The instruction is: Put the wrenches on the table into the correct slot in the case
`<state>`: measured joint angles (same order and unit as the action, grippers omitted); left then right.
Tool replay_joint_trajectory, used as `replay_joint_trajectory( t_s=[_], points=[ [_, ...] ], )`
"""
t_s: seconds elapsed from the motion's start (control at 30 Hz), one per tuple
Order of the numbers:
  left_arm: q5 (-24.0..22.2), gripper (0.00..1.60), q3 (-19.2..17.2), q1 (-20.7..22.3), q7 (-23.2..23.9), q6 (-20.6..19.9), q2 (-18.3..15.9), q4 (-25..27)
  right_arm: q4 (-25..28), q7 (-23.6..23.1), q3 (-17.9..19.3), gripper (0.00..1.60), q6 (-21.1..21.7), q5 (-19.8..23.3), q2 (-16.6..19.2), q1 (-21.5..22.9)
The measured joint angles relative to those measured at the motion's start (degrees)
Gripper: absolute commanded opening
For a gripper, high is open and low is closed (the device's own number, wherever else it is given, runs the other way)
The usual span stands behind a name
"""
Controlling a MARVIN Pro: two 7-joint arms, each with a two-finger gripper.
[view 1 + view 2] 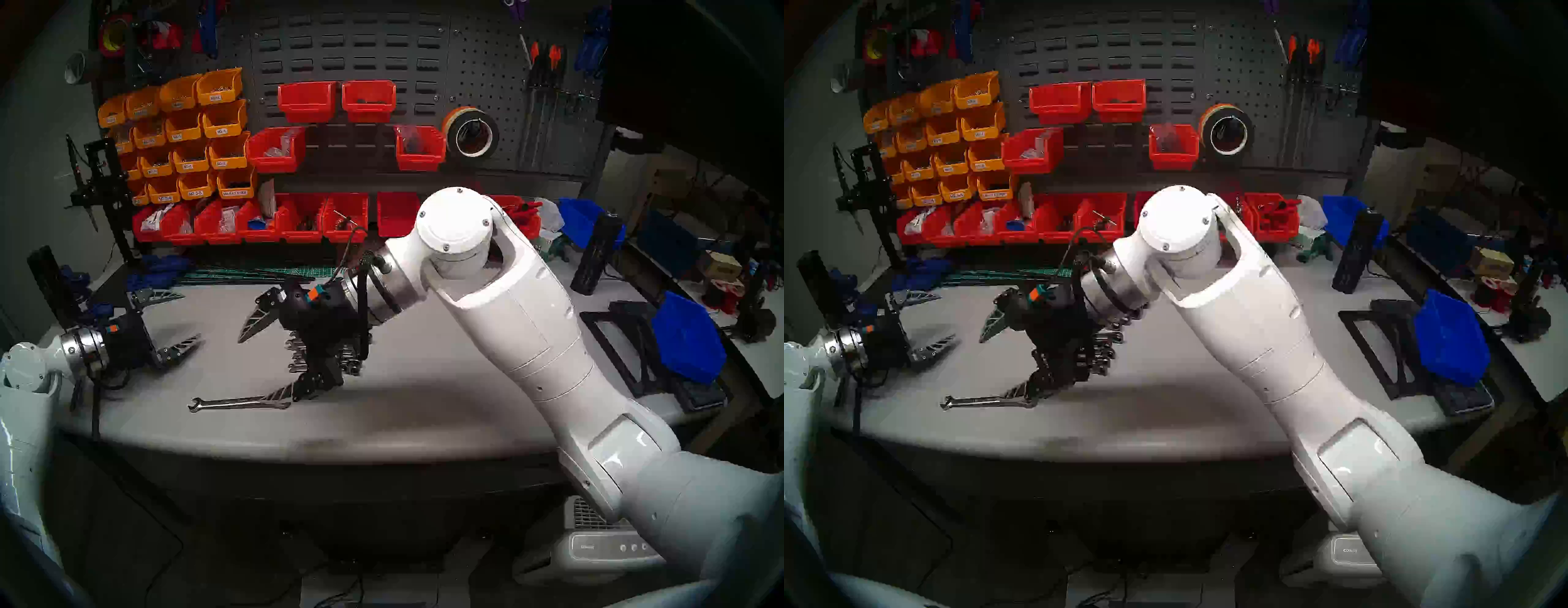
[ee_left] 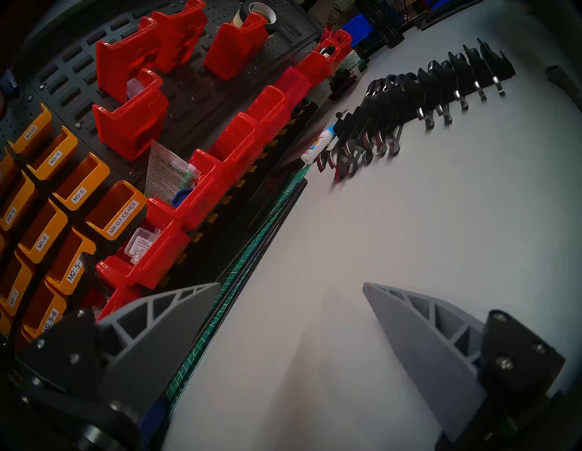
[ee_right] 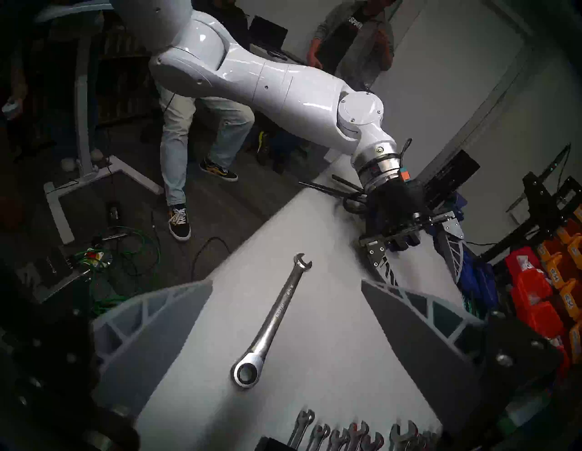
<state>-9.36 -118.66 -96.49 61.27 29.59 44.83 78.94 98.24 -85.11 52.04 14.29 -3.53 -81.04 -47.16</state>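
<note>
Both pincers stand wide open with nothing between their fingers. We see the right pincer (image 3: 286, 318) framing the wrench (image 3: 273, 318) from above, its ribbed grey plastic fingers (image 3: 151, 327) clear of the metal; in the head view one fingertip overlaps the wrench's ring end, and we cannot tell whether it touches. The left pincer (image 1: 180, 318) hovers over the table's left side, well apart from the wrench.

We read the wrench as polished chrome, slim-shanked, with a forked open jaw at one end and a round ratcheting ring at the other. It lies flat on the matte light-grey table (image 1: 424, 403), near the rounded front edge, outside the case (image 2: 447, 78). Stamped writing runs along the shank, too small for us to read.

Only the left wrist view shows the case well: a long black plastic rack with other chrome wrenches standing in its grooves. That view also gives us labels on the yellow bins (image 2: 116, 211), such as "M4-0.7 X 6 HEX" and "M3-6", and a "User Manual" sheet (image 2: 170, 170) tucked among the red bins (image 2: 132, 122).
</note>
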Motion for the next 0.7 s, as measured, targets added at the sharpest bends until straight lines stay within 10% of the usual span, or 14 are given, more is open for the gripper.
replay_joint_trajectory(
  t_s=[0.7],
  points=[
    [0.0,1.60,0.0,0.0,0.0,0.0,0.0,0.0,2.3,1.8,-10.2,1.60,1.3,-8.6,-1.1,0.4]
  ],
)
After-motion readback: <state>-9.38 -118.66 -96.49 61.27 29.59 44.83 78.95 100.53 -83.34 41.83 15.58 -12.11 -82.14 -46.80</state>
